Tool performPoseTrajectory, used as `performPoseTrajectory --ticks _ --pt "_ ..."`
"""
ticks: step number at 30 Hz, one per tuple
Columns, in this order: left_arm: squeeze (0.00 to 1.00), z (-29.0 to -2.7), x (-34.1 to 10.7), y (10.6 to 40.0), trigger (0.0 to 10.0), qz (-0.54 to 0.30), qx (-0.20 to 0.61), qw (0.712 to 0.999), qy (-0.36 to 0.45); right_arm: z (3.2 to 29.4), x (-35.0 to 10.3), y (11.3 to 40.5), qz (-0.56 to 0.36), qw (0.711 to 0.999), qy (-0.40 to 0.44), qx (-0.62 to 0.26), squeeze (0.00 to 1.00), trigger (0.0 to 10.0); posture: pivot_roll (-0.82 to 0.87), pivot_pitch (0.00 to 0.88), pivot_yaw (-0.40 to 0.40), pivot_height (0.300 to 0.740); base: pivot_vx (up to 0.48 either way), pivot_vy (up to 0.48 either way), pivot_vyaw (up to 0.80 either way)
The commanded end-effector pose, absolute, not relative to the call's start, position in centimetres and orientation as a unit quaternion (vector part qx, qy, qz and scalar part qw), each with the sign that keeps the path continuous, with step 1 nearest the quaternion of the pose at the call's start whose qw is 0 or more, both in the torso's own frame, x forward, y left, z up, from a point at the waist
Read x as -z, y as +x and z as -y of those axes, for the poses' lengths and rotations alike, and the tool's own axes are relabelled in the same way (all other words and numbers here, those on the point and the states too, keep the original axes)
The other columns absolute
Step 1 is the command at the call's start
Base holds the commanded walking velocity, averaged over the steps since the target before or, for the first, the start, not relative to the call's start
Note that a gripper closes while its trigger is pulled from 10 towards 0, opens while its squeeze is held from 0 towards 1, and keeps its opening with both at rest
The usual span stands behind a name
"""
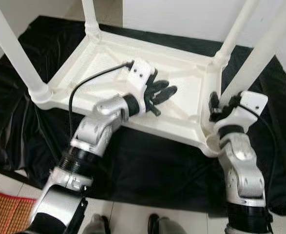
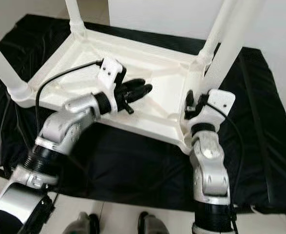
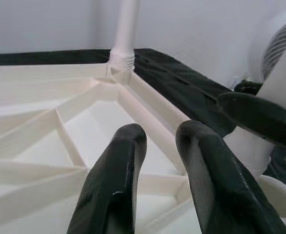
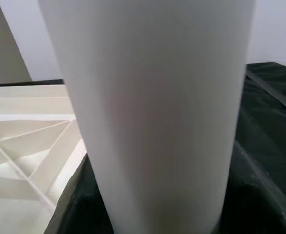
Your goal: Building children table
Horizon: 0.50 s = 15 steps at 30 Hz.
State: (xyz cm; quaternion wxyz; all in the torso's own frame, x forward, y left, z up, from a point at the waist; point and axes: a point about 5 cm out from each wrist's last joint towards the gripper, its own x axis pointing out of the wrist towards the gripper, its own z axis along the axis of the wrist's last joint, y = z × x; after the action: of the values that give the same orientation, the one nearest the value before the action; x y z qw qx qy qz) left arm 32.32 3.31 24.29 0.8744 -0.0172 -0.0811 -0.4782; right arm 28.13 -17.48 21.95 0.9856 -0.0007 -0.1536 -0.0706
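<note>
White moulded plastic makes up the upturned children's table top, which is lying ribbed underside up on a crumpled black plastic sheet spread over a table. Three white tubular plastic legs are standing up from its corners; the fourth is at the near right corner, not yet fitted in its socket.

The right gripper is reaching in at the near right corner, its black fingers sitting on either side of the near right leg just above the socket; in the right wrist view that leg is pressing right up against the camera. Whether the fingers are actually clamping the leg I cannot tell.

The left gripper is hovering over the middle of the ribbed underside, well to the left of the right gripper, holding nothing. Its two fingers are standing slightly apart, pointing toward the far right leg.

Below the arms, beyond the sheet's near edge, pale floor tiles are showing.
</note>
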Motion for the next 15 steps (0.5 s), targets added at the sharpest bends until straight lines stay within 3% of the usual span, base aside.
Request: performPoseTrajectory --ticks 1,10,15 --pt "0.0 -3.2 -23.8 31.8 10.0 0.074 0.461 0.884 -0.029 17.5 -21.9 27.7 0.16 0.984 0.01 0.077 0.0 10.0 0.03 0.181 -0.051 0.74 0.0 0.0 0.0" --pt "0.0 -2.9 -23.1 30.9 10.0 0.062 0.46 0.885 -0.031 17.6 -21.9 27.2 0.167 0.982 0.015 0.092 0.0 10.0 0.03 0.175 -0.053 0.74 0.0 0.0 0.0" --pt "0.0 -1.9 -22.1 30.0 10.0 0.039 0.506 0.861 -0.003 18.0 -22.7 27.4 0.186 0.978 0.015 0.097 0.0 10.0 0.02 0.169 -0.051 0.74 0.0 0.0 0.0"
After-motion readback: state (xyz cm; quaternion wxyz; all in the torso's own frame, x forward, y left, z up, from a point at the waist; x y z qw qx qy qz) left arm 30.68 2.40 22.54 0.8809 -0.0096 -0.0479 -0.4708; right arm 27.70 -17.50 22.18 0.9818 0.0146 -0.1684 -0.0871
